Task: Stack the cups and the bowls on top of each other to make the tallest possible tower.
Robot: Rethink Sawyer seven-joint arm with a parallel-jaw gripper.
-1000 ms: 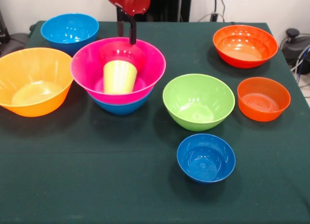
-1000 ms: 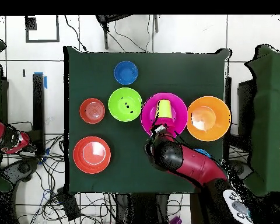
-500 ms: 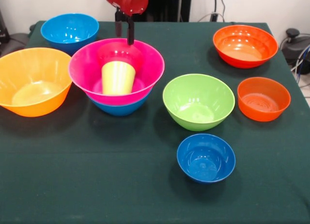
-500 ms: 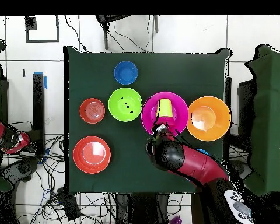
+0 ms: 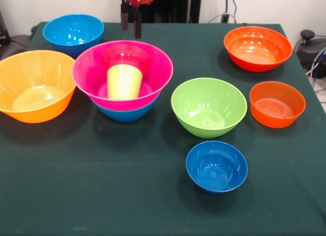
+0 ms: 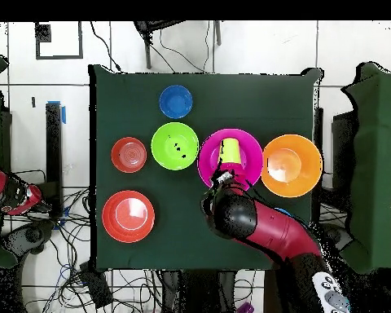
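The tower stands left of centre: a large pink bowl [image 5: 155, 73] nested in a medium blue bowl [image 5: 125, 112], with the lime cup [image 5: 124, 82] lying on its side inside the pink one. My gripper [image 5: 130, 23] hangs open and empty above the pink bowl's far rim, clear of it. From overhead the gripper [image 6: 223, 176] sits at the edge of the pink bowl [image 6: 246, 163], close to the cup [image 6: 230, 150]. Loose bowls around the tower are a green one [image 5: 209, 106], a small blue one [image 5: 216, 166] and a large orange one [image 5: 33, 85].
Another blue bowl [image 5: 73, 32] sits at the back left. Two red-orange bowls are on the right, the larger [image 5: 257, 47] behind the smaller [image 5: 277, 103]. The red arm [image 6: 260, 228] crosses the table edge in the overhead view.
The gripper has risen from just over the pink bowl's far rim toward the top of the front view. The pink bowl shifted slightly left, then stayed still.
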